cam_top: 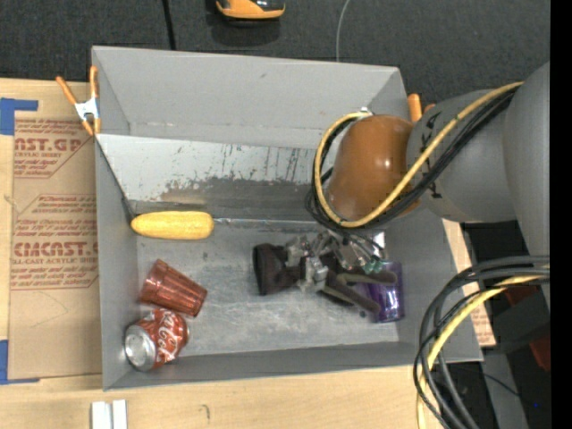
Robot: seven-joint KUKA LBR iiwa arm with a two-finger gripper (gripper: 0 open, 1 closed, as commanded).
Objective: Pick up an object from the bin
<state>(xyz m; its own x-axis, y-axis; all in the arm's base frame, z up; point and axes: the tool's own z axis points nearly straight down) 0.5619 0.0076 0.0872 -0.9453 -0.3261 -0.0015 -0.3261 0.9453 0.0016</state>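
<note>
My gripper (314,260) is low in the right half of the bin, under the arm's orange dome. Directly to its left lies a dark brown blocky thing (268,270), touching or nearly touching the gripper. Just to the gripper's right and a little nearer the front lies a purple thing (387,297) against the right wall. I cannot tell whether anything is gripped.
A yellow corn-cob-shaped thing (173,225) lies at the left by the back wall. In the front left corner lie a red ribbed cup (172,287) on its side and a crushed red soda can (155,339).
</note>
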